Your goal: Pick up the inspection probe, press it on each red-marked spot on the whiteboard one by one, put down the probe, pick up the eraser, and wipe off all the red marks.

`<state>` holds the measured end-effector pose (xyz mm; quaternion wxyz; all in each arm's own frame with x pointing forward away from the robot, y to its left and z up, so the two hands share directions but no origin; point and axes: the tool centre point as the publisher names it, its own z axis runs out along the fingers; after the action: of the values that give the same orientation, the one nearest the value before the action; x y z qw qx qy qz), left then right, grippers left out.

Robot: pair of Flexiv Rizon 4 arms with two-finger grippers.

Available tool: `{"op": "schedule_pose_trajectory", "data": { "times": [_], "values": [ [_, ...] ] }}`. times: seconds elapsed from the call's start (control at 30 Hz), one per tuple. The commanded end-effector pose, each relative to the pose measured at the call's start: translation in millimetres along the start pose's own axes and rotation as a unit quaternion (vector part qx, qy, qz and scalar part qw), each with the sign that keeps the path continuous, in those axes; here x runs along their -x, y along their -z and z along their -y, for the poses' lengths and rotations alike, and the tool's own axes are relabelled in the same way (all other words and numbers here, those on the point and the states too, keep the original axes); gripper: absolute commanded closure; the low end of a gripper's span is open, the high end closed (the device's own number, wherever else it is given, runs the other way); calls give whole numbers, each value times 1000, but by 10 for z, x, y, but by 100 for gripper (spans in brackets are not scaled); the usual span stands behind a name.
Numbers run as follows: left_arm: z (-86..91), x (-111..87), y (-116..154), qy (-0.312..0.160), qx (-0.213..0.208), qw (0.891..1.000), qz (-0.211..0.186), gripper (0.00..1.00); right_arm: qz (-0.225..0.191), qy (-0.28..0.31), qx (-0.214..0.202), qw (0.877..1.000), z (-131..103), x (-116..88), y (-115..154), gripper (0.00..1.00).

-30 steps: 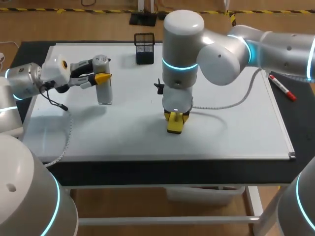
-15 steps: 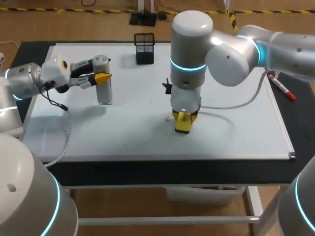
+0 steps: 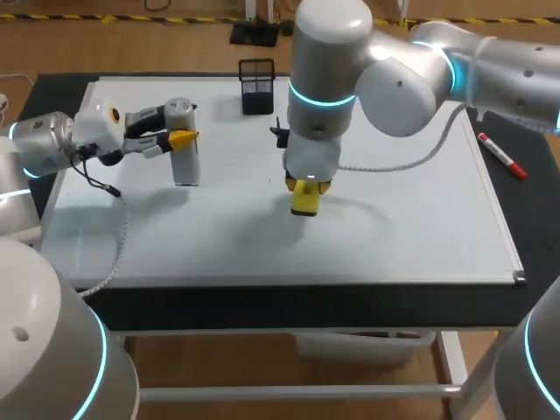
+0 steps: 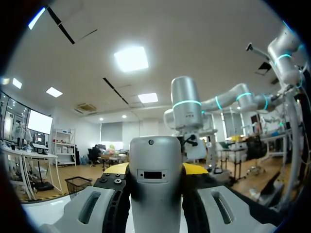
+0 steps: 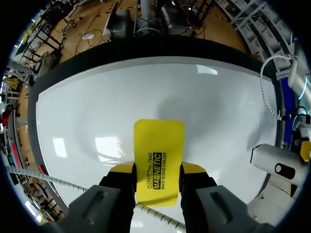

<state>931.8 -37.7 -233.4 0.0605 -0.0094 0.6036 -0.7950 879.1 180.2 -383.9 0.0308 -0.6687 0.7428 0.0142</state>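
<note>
Now right gripper (image 3: 304,187) is clamped on the yellow eraser (image 3: 304,202) at the whiteboard's (image 3: 420,227) middle. Meanwhile left gripper (image 3: 180,138) is clamped on the inspection probe (image 3: 185,159), toward the far-left corner.

We count one whiteboard (image 3: 420,236), one yellow eraser (image 3: 304,199) and one inspection probe (image 3: 185,166). We also count one black mesh pen holder (image 3: 256,85) and one red-capped marker (image 3: 501,155). Our arms number two, the left arm (image 3: 52,140) and the right arm (image 3: 411,79).

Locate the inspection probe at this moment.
In the head view the inspection probe stands upright over the left side of the whiteboard, held in the left gripper, left of the black mesh holder.
</note>
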Motion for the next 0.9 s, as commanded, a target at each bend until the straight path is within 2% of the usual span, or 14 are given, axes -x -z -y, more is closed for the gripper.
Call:
{"op": "schedule_pose_trajectory", "data": {
  "times": [0.03,0.17,0.4,0.9],
  "values": [
    [1,-1,-7,-1,-1,1000,0,100,-4,21,2,1000,-16,210,-154,100],
    [1,-1,-7,-1,-1,1000,0,100,-1,35,9,999,-72,309,-231,100],
    [1,-1,-7,-1,-1,1000,0,100,-2,46,15,999,-111,345,-327,100],
    [1,-1,-7,-1,-1,1000,0,100,-12,49,23,998,-127,259,-472,100]
  ]
}}
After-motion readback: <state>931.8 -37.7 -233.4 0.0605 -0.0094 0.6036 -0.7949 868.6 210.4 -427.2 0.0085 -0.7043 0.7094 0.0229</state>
